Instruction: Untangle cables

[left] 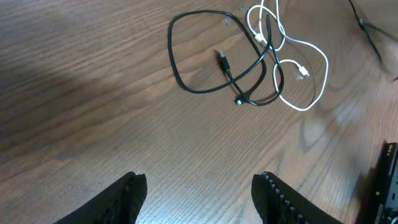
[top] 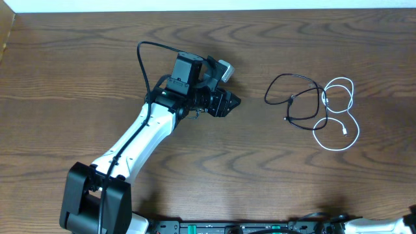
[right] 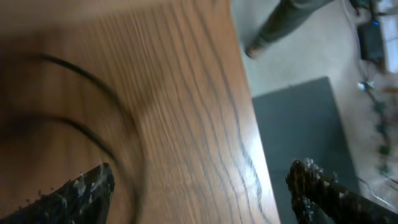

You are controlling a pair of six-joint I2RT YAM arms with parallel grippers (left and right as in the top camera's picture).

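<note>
The two cables lie crossed on the right part of the table. The black cable [top: 296, 76] forms a loop, and the white cable [top: 358, 133] curls over its right side. My left gripper [top: 231, 103] is left of them, some way off, pointing at them. In the left wrist view the black cable's plug [left: 222, 61] and the white cable [left: 326, 65] lie ahead of the left gripper [left: 199, 180], which is open and empty. My right gripper [right: 202, 174] is open wide with nothing in it, above the table's edge. It does not show in the overhead view.
The right wrist view is blurred. It shows the wooden table's edge [right: 249, 124], a dark floor mat [right: 305, 124] beyond it, and a person's leg [right: 280, 25] farther off. Two dark curved lines [right: 81, 74] cross the wood at left; I cannot tell what they are.
</note>
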